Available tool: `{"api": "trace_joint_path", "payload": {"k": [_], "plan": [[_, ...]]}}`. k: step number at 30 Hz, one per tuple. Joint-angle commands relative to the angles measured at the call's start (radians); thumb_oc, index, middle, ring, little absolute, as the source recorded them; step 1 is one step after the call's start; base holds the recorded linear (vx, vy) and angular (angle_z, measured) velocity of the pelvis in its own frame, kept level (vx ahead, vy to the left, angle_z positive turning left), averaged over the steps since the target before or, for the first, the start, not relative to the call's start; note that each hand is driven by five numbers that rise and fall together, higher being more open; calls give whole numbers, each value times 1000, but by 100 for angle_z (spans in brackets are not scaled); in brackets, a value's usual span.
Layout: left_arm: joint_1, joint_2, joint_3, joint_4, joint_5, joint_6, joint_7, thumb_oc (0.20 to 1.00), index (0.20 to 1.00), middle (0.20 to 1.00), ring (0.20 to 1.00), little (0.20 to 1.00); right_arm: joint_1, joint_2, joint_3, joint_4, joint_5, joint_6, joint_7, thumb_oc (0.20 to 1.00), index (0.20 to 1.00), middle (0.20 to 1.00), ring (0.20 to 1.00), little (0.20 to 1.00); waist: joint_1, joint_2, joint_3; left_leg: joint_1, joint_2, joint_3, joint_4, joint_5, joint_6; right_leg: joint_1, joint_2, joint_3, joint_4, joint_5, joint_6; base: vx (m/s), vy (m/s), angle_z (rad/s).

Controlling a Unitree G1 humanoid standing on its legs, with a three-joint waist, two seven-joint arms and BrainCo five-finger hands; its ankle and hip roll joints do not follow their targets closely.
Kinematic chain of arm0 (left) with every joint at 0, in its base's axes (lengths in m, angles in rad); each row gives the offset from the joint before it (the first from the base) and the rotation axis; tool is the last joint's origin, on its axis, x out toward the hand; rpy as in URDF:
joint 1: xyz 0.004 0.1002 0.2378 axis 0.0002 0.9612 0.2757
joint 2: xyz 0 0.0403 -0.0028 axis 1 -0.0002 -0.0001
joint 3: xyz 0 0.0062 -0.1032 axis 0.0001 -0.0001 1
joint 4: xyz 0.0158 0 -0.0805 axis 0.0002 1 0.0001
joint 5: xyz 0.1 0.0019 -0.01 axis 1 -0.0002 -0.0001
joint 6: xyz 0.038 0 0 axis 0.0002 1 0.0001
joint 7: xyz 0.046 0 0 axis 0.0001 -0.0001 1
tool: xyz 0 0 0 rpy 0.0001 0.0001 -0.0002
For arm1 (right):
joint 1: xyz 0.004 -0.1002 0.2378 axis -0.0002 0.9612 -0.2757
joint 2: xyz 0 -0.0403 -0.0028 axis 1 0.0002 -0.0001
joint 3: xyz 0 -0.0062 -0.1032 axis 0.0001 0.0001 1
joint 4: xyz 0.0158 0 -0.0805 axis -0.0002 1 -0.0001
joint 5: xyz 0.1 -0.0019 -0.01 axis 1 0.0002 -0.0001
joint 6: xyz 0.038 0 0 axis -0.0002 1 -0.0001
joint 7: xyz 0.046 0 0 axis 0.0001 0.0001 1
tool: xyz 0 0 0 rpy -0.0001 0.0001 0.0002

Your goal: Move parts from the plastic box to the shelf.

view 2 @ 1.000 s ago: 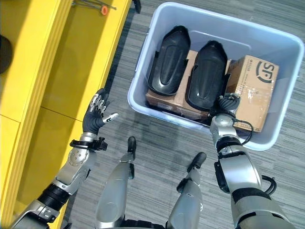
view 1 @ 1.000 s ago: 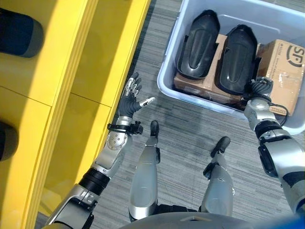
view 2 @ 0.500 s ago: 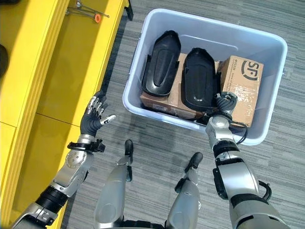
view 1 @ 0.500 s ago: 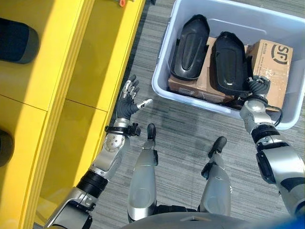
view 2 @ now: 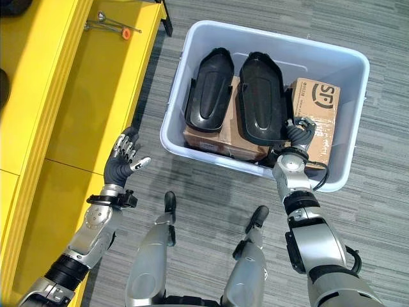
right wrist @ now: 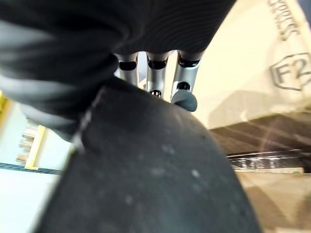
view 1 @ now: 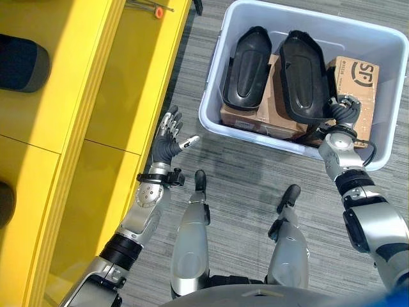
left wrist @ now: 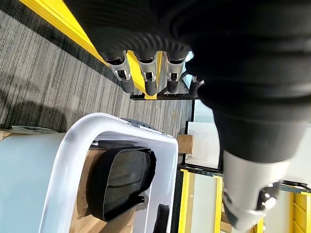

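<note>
A pale plastic box [view 1: 255, 136] on the floor holds two black shell-shaped parts lying on cardboard. My right hand [view 1: 342, 116] reaches over the near rim, fingers [right wrist: 185, 76] curled over the near end of the right black part [view 1: 303, 77], which sits slightly raised. The left black part [view 1: 246, 70] lies beside it, untouched. My left hand [view 1: 167, 142] hovers open over the floor between the box and the yellow shelf [view 1: 96, 96], holding nothing. The left wrist view looks past its straight fingers [left wrist: 146, 77] at the box rim [left wrist: 73, 150].
A printed cardboard box [view 1: 354, 77] fills the box's right end, and a flat carton [view 1: 268, 116] lies under the parts. On the shelf lie dark rounded parts [view 1: 22, 64] and a thin tool with an orange tip [view 2: 110, 27]. Grey carpet runs between shelf and box.
The whole view has shifted, so the camera moved. The right black part has risen with my right hand on it. The left hand holds its pose.
</note>
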Motion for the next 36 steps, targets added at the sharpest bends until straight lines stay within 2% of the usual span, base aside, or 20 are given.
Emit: {"api": "trace_joint_path", "payload": {"k": [1,11,23,31,36], "plan": [[42,17,49,-69,1,-23,-15,1000,1000,1000,1000,1000,18,-18,-13,-104,-23,-85,-7,200,200,200,200,200,6,-9,-56,48,29,47,-15,-20,-14,64,-10,70,111,-100,26,0,0,0],[65,16,68,-65,7,-14,-26,1000,1000,1000,1000,1000,84,-6,-23,-235,-48,-95,3,200,200,200,200,200,-8,-18,-79,73,37,49,-23,-19,-18,83,-3,74,111,-105,24,0,0,0],[74,18,67,-67,4,-13,-34,1000,1000,1000,1000,1000,40,-13,-17,-214,-56,-92,-4,200,200,200,200,200,-5,-14,-89,85,40,50,-32,-12,-19,84,0,80,116,-109,22,0,0,0],[80,11,84,-63,7,-12,-27,1000,1000,1000,1000,1000,79,11,2,-288,-67,-95,13,200,200,200,200,200,-9,-16,-95,100,41,52,-34,-14,-19,89,1,89,123,-113,21,0,-1,0],[97,12,103,-60,10,-13,-35,1000,1000,1000,1000,1000,151,29,32,-373,-113,-85,49,200,200,200,200,200,-14,-20,-108,132,64,51,-42,-6,-26,107,17,95,129,-128,15,3,-32,-12]]}}
